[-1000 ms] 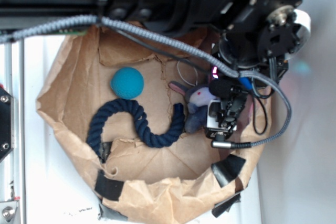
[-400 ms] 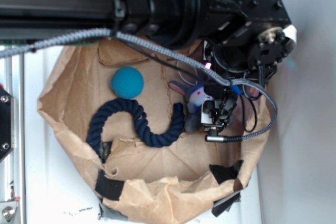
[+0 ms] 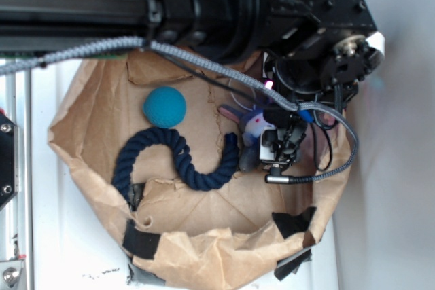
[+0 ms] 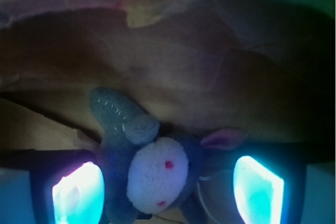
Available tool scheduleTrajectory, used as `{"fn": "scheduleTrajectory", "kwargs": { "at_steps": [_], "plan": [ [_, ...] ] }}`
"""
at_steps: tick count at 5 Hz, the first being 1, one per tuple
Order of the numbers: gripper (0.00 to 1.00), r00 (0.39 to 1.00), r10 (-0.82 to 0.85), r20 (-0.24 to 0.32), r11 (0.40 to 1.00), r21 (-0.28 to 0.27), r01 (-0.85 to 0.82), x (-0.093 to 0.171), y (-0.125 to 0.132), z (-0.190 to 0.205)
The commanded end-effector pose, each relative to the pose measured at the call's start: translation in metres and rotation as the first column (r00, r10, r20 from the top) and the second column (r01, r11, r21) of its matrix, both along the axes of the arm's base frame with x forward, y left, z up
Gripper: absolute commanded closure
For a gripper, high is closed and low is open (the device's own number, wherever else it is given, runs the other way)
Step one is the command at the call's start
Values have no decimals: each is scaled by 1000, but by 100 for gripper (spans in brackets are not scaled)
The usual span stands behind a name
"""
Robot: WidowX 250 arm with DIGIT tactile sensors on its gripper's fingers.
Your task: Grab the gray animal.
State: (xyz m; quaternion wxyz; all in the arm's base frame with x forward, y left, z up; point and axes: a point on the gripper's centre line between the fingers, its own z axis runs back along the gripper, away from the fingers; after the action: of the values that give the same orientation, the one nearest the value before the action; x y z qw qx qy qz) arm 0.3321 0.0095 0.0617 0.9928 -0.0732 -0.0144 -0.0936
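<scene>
small gray plush donkey-like toy [image 4: 149, 169] w/ whitish muzzle, red eyes, pink-lined ear. round teal ball [image 3: 164, 107]. dark navy twisted rope [image 3: 178, 159]. crumpled brown paper liner [image 3: 88, 127] w/ black tape patches. black gripper [image 3: 276, 154], fingers [image 4: 77, 192] glowing cyan in wrist view. gray braided cable [image 3: 204, 59].

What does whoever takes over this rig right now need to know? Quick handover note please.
Hand: open, down inside the paper bag, its two lit fingers either side of the gray animal. Whether they touch it cannot be told.
Gray animal: on the bag floor at the right side, under the hand, white muzzle facing the wrist camera, beside the end of the navy rope. The teal ball lies apart, upper left.
Done: hand brought down by the toy.
Left: close on the toy and lift it; the hand first has to shift left, further over the toy.
</scene>
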Motion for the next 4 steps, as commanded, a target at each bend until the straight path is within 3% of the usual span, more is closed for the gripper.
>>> {"fn": "scheduleTrajectory", "kwargs": {
  "at_steps": [1,2,4],
  "plan": [
    [0,996,-62,70,997,-51,66,-9,9,24],
    [0,996,-66,56,995,-66,69,-5,14,24],
    [0,996,-31,85,999,-33,34,10,17,-3]
  ]
}}
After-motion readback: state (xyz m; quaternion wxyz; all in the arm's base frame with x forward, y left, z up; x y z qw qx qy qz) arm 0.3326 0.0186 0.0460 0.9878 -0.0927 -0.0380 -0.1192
